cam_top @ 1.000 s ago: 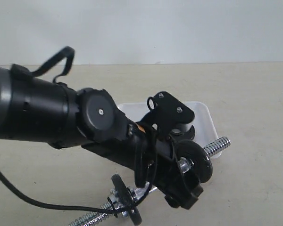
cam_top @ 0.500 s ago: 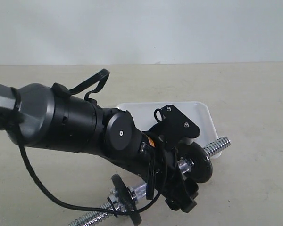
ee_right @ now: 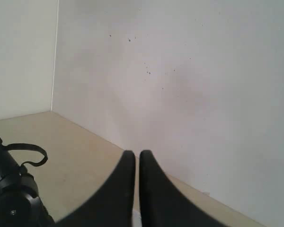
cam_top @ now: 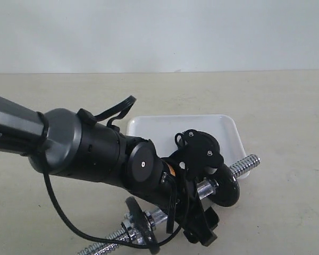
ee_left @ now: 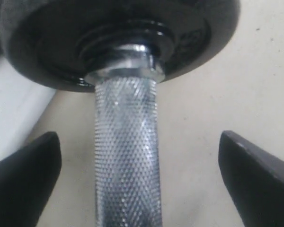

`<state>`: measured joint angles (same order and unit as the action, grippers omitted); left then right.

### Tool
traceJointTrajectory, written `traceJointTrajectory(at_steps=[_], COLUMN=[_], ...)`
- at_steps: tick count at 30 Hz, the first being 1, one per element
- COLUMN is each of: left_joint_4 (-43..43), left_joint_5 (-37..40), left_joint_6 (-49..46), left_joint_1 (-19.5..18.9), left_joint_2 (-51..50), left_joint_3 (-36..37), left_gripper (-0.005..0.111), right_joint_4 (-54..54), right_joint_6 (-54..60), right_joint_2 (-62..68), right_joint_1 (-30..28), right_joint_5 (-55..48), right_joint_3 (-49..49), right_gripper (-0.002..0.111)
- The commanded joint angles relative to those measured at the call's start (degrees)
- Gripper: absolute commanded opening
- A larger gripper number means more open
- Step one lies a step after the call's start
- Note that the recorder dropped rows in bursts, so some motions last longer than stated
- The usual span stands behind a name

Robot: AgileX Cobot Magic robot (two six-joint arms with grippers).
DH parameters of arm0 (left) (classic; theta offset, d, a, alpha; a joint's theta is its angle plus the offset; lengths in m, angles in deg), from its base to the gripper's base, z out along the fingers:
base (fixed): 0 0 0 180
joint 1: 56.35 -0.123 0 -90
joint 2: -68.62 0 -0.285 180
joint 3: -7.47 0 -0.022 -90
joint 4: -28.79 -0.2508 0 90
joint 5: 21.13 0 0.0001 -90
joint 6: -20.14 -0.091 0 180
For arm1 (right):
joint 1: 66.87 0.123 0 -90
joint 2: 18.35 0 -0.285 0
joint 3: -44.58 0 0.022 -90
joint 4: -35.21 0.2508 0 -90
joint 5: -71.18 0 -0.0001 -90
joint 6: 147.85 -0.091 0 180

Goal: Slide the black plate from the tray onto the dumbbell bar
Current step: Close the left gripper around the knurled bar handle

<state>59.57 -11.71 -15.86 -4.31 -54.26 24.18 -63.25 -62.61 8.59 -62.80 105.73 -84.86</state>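
— Where is the black plate (cam_top: 227, 184)?

— In the tray. It isn't on the shaft yet; another black disc sits near the bar's threaded end (a short stretch of bare thread pokes out past it in the exterior view).

— And the tray (cam_top: 165, 127)?

— Just beyond the bar, with one corner close to that same threaded end.

— What is the left gripper (ee_left: 138, 134) doing?

— It straddles the bar's knurled middle. Its jaws are spread wide, with one of its fingers (ee_left: 23, 184) on each side of the shaft. Neither finger touches the shaft, and the gripper holds nothing. The face of the disc near the threaded end is right ahead of it along the bar.

— Anything at the bar's other end?

— Another black disc (cam_top: 143, 226) sits there, with chrome next to it. The arm's cable crosses in front, so I can't make out the detail.

— And the right gripper (ee_right: 137, 153)?

— Its jaws are pressed together with nothing between them, and it faces a pale wall (ee_right: 189, 85). I can't tell how far it is from the bar.
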Motion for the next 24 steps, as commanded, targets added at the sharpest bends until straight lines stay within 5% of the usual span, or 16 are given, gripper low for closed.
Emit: traceJointTrajectory(at_steps=[1,24], left_joint_4=[-0.2,-2.4], left_joint_5=[-1.8,-5.2], left_joint_6=[0.4,-0.3], left_joint_1=[0.5,0.5], left_joint_2=[-1.3,-2.3], left_joint_3=[-0.3,-0.3], left_gripper=[0.083,0.083], right_joint_4=[-0.1,-1.3], right_joint_6=[-0.2,-1.7], right_joint_2=[0.4,0.4], right_joint_1=[-0.1,-0.1], right_joint_5=[0.2,0.2], right_joint_3=[-0.5,-0.5], right_gripper=[0.001,0.001])
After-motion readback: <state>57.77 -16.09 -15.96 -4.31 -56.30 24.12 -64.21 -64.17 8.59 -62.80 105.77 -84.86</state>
